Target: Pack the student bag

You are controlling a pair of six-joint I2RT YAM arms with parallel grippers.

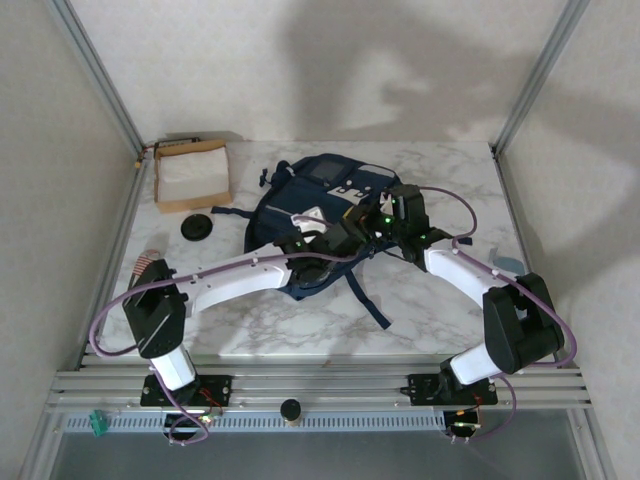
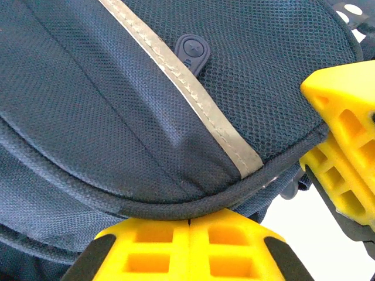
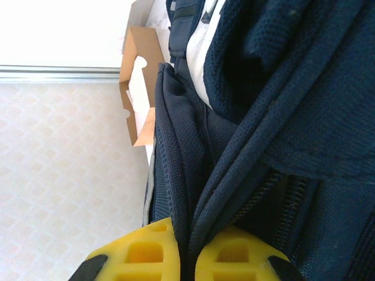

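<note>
Left wrist: left gripper (image 2: pixel 188 218) closed against navy fabric backpack (image 2: pixel 117 117) rim; right gripper (image 3: pixel 186 229) clamped on fold; thin rim easily lost if pulled.

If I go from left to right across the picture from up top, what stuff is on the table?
First a striped thing → the box → black round disc → bag → small pale thing near the right edge.

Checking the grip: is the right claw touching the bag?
Touching. The right wrist view shows the right claw with a fold of the bag pinched between its yellow fingers.
</note>
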